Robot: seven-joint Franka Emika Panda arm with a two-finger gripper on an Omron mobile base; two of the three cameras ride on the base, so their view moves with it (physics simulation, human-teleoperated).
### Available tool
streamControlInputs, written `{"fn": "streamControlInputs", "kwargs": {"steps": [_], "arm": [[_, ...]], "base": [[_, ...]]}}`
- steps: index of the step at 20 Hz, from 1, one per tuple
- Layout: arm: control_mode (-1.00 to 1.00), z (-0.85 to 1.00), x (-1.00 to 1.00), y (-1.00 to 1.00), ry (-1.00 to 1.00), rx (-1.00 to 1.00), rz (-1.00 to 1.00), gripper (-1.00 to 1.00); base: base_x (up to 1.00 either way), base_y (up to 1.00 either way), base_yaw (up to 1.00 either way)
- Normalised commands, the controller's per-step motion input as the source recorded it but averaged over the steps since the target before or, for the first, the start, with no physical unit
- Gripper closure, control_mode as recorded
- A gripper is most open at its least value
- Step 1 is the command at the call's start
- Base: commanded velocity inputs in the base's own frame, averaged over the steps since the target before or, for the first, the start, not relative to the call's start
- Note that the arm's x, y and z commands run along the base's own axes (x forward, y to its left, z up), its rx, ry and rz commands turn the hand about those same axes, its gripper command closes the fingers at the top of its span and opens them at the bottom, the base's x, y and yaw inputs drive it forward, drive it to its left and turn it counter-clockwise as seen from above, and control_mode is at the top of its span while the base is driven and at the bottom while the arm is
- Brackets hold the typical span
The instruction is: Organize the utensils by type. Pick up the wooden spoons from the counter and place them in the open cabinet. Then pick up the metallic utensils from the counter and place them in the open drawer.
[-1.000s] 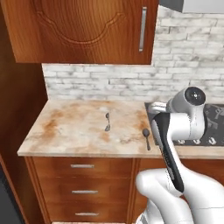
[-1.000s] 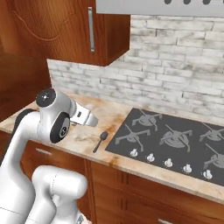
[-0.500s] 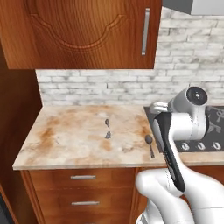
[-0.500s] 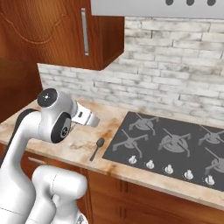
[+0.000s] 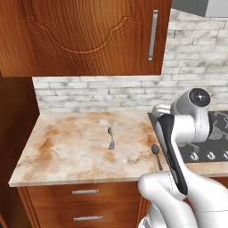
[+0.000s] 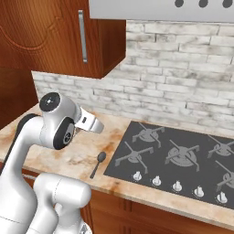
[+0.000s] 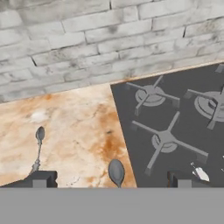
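On the counter (image 5: 67, 151) lie the two metallic utensils. A slim silver spoon (image 5: 110, 139) rests mid-counter; in the hand view the silver spoon (image 7: 38, 144) lies at the left. A darker spoon (image 5: 156, 153) sits near the front edge beside the cooktop, and the same dark spoon (image 6: 98, 163) (image 7: 116, 171) lies just ahead of my fingers. My gripper (image 7: 111, 179) hovers above it, open and empty, its tips wide apart. The hand (image 6: 93, 124) points out over the counter. The wooden spoons, the open cabinet and the open drawer are out of view.
A dark cooktop (image 6: 173, 153) with burners and front knobs takes up the counter's right. A closed upper cabinet (image 5: 89, 35) with a silver handle hangs above. Closed drawers (image 5: 84, 192) sit below the counter. A brick backsplash (image 7: 87, 39) runs behind, and a tall wood panel (image 5: 13, 133) stands at the left.
The whole picture has shifted as the base drove: the counter and spoons sit lower and nearer. The spoons have not moved on the counter, and the arm keeps its pose with the gripper open.
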Motion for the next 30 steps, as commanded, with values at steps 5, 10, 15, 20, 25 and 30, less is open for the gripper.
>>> {"fn": "streamControlInputs", "kwargs": {"steps": [5,10,15,20,25,30], "arm": [[-1.0,-0.36,-0.27,-0.04,0.21,-0.01,0.0,-1.0],[-1.0,-0.26,-0.3,0.0,0.22,0.0,0.01,-1.0],[-1.0,-0.32,-0.2,0.0,0.17,0.0,0.13,-1.0],[-1.0,-0.36,-0.11,0.0,0.11,0.0,0.18,-1.0],[-1.0,-0.59,0.26,0.17,0.06,0.0,0.02,-1.0],[-1.0,-0.68,0.41,0.16,0.01,0.0,0.0,-1.0]], "base": [[0.0,0.0,0.0],[0.0,0.0,0.0],[0.0,0.0,0.0],[0.0,0.0,0.0],[0.0,0.0,0.0],[0.0,0.0,0.0]]}}
